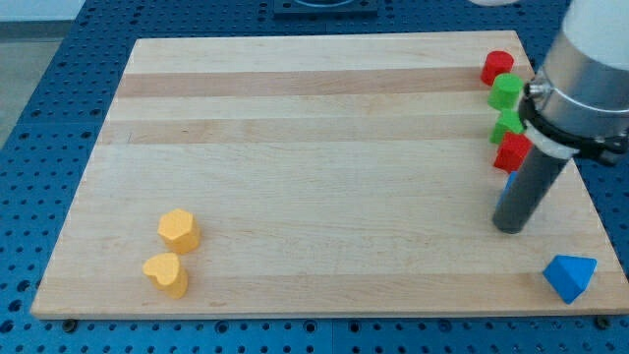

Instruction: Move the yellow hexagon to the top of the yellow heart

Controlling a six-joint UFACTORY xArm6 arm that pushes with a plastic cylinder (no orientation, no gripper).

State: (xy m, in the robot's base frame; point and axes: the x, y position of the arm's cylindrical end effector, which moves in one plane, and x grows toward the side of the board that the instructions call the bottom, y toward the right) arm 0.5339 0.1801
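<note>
So my tip [511, 228] sits way over at the view's right, no fingers on this rig to be apart or together, just the rod. The yellow hexagon [179, 229] lies far off toward the view's left on the surface [314, 147], already just above the yellow heart [166, 274], nearly touching it.

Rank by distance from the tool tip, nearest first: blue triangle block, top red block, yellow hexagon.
From my tip, camera view:
1. Blue triangle block, close by, toward the view's bottom right.
2. Top red block, at the view's top right corner of the board.
3. Yellow hexagon, far across at the view's left, just above the yellow heart.
</note>
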